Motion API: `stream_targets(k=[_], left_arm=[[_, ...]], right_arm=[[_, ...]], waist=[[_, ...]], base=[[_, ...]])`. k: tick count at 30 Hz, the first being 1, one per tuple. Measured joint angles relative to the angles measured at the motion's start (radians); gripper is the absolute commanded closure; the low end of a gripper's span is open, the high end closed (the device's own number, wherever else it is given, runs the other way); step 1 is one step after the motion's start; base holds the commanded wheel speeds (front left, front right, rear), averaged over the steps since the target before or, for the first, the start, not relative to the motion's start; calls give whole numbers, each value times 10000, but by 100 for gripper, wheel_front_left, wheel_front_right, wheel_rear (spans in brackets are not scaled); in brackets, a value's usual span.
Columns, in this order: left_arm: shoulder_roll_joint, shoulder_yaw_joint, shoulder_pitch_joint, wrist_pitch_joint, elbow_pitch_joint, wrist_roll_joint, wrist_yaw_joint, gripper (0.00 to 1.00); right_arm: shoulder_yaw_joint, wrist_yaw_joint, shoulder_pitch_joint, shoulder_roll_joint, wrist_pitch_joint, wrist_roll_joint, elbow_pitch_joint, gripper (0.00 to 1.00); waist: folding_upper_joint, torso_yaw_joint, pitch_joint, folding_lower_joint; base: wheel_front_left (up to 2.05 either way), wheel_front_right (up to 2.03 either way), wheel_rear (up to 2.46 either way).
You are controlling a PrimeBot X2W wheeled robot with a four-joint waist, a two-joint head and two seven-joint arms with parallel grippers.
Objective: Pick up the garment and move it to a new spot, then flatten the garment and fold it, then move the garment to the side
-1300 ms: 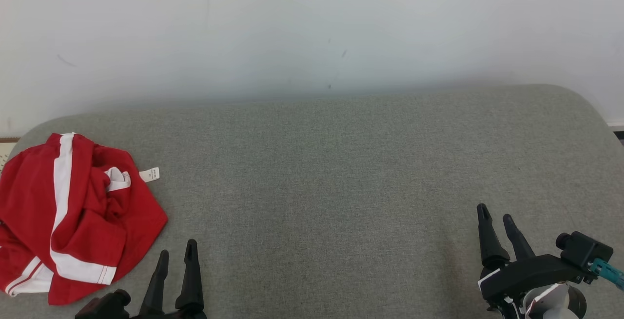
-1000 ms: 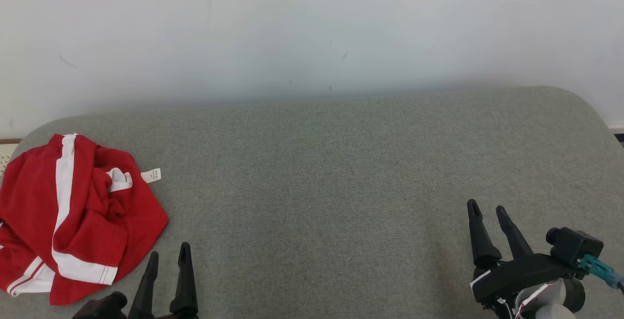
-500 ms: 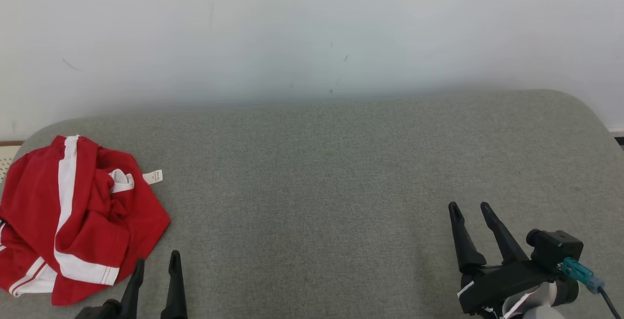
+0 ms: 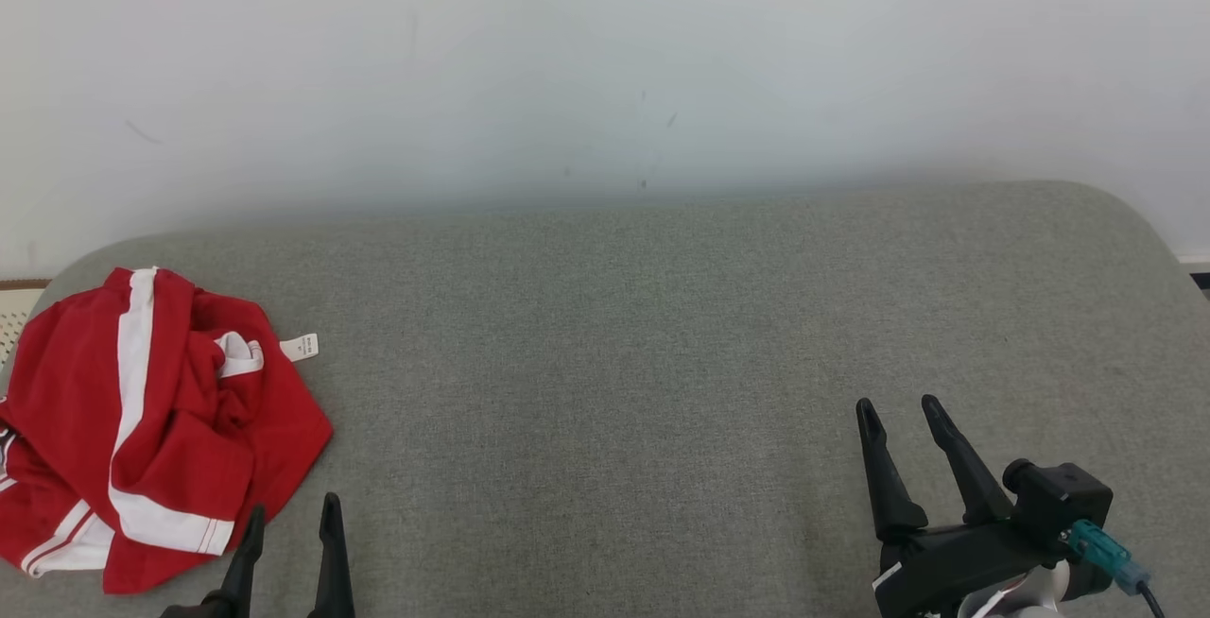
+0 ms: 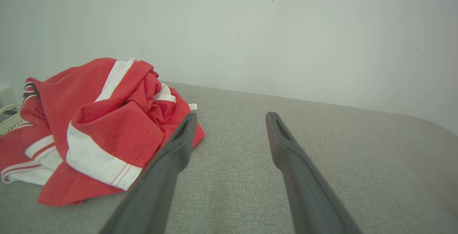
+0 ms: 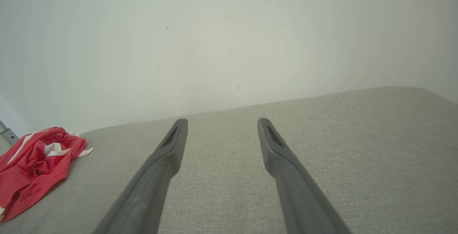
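At about eight o'clock in your head view, the red garment [image 4: 142, 429] with white stripes lies crumpled on the grey padded surface [image 4: 614, 334], close to its left end. A small white label [image 4: 300, 348] sticks out of the heap toward three o'clock. Your left gripper [image 4: 293, 505] sits at seven o'clock, fingers spread and holding nothing. Its outer finger is just beside the garment's hem, and from the left wrist view you cannot tell whether it touches the cloth. Your right gripper [image 4: 896, 401] sits at five o'clock, well apart from the garment, jaws likewise spread wide with nothing between them. A pale wall [image 4: 605, 60] rises behind the surface at twelve o'clock.
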Motion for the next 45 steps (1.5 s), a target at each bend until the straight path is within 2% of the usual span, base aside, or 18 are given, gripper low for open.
stream_targets(k=[24,33,45], left_arm=[[322,276,344,-48,-123,1820,253,0],[355,213,405,-40,-205,1793,257,0],[414,121,408,-21,-255,1666,263,0]], right_arm=[[662,0,75,-44,-577,-1294,199,0],[36,2,228,77,-458,-1191,86,0],[-40,0,337,190,-236,-1264,-15,0]], waist=[[0,-1,-193,1],[0,-59,-199,1],[0,-73,-200,2]], base=[[0,0,0],[0,0,0],[0,0,0]])
